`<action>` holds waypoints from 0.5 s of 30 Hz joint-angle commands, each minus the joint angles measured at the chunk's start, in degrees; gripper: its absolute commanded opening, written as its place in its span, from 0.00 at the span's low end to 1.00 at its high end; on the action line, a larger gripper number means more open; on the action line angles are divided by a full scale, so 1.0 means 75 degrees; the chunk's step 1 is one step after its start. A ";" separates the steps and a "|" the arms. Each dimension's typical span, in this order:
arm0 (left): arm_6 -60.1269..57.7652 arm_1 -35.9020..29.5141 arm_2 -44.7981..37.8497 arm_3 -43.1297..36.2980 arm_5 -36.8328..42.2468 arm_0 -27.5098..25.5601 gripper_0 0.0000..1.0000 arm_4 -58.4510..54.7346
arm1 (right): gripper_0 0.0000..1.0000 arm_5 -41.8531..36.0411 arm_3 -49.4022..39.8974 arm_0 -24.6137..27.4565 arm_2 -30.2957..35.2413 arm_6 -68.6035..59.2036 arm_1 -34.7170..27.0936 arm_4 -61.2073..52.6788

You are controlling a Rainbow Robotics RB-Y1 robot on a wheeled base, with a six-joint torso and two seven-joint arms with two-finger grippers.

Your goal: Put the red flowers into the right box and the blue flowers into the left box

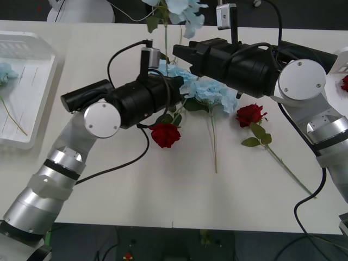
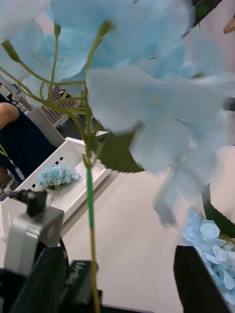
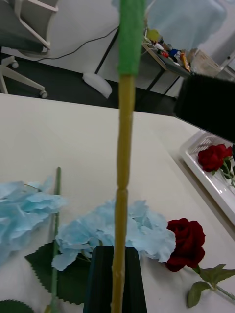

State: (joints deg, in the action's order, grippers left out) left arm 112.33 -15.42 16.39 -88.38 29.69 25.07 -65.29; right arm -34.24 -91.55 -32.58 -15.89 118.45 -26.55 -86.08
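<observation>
A pale counter (image 1: 163, 190) carries the work, with dark floor beyond its far edge and a white chair base (image 3: 14, 73) and a cluttered shelf (image 3: 169, 51) in the room behind. The left gripper (image 3: 117, 274) sits over the middle of the counter, its dark jaws closed on the yellow-green stem (image 3: 122, 161) of one of the blue flowers (image 1: 182, 13), which stands upright with its head above the far edge. The right gripper (image 1: 182, 53) reaches in from the right, just beside that stem; its jaws stand apart with the stem just beyond their tips, not clamped. Two more blue heads (image 1: 215, 92) lie flat under the arms. Red flowers lie nearby: one (image 1: 165, 135) beneath the left arm, another (image 1: 250, 114) to the right with its stem trailing toward the front edge. The left box (image 1: 32, 138) at the left edge holds one blue head (image 1: 6, 72). The right box (image 3: 215, 186) holds a red flower (image 3: 213, 156)
</observation>
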 commanded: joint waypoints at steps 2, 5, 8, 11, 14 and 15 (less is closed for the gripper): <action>0.0269 -0.1143 -0.1541 -0.0920 0.0553 -0.0835 0.00 -0.0810 | 0.85 0.0089 -0.0121 -0.0308 -0.0073 -0.0230 -0.0057 0.0098; 0.0292 -0.1542 -0.2630 -0.0885 0.1280 -0.1151 0.00 -0.0904 | 0.85 -0.0180 -0.0121 -0.0308 -0.0061 -0.0312 -0.0162 0.0134; 0.0281 -0.1893 -0.3580 -0.0533 0.1889 -0.1210 0.00 -0.0635 | 0.85 -0.0661 -0.0121 -0.0308 -0.0061 -0.0781 -0.0327 0.0391; 0.0281 -0.2163 -0.4365 0.0030 0.2217 -0.1069 0.00 -0.0623 | 0.85 -0.1305 -0.0121 -0.0308 0.0009 -0.1390 -0.0491 0.0919; 0.0304 -0.2409 -0.5162 0.0709 0.2522 -0.0812 0.00 -0.0260 | 0.85 -0.2126 -0.0121 -0.0308 0.0056 -0.1988 -0.0702 0.1610; 0.0304 -0.2503 -0.5396 0.0955 0.2581 -0.0718 0.00 -0.0014 | 0.85 -0.2442 -0.0121 -0.0308 0.0080 -0.2187 -0.0784 0.1845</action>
State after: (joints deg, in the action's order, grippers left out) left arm 112.33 -30.33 -19.85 -84.81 47.46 16.83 -68.88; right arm -49.17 -91.52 -32.66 -15.87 104.24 -29.11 -75.14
